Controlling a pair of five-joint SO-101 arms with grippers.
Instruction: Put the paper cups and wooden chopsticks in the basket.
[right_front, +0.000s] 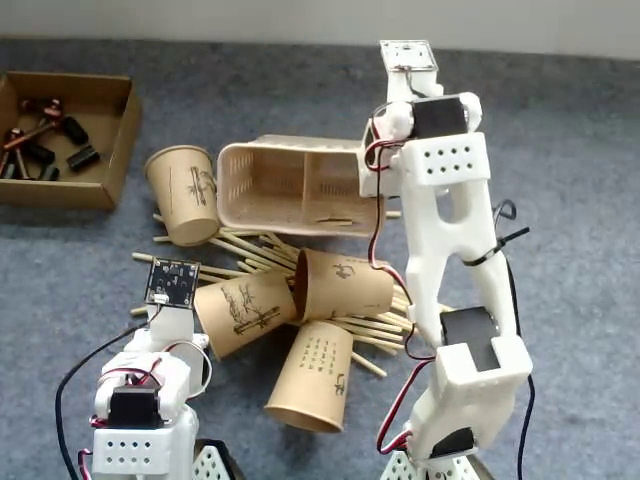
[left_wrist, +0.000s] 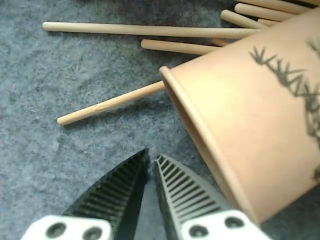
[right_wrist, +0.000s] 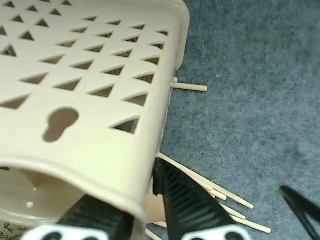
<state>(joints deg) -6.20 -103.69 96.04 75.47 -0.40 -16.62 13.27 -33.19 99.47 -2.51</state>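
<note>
The cream basket (right_front: 290, 185) lies on its side on the grey carpet. My right gripper (right_front: 376, 178) is at its right end, and in the right wrist view the gripper (right_wrist: 135, 195) is shut on the basket's wall (right_wrist: 100, 100), one finger inside and one outside. Several paper cups lie tipped over: one (right_front: 185, 195) left of the basket, three (right_front: 245, 310) (right_front: 340, 285) (right_front: 312, 378) in front of it. Wooden chopsticks (right_front: 250, 255) are strewn beneath them. My left gripper (left_wrist: 150, 162) is shut and holds nothing, just above the carpet beside a cup's rim (left_wrist: 200, 135), with chopsticks (left_wrist: 107, 105) close by.
A cardboard box (right_front: 110, 150) with dark and red parts sits at the back left. Bare carpet lies to the right of the right arm (right_front: 450, 230) and along the front left. A black cable (right_wrist: 300, 205) shows near the right gripper.
</note>
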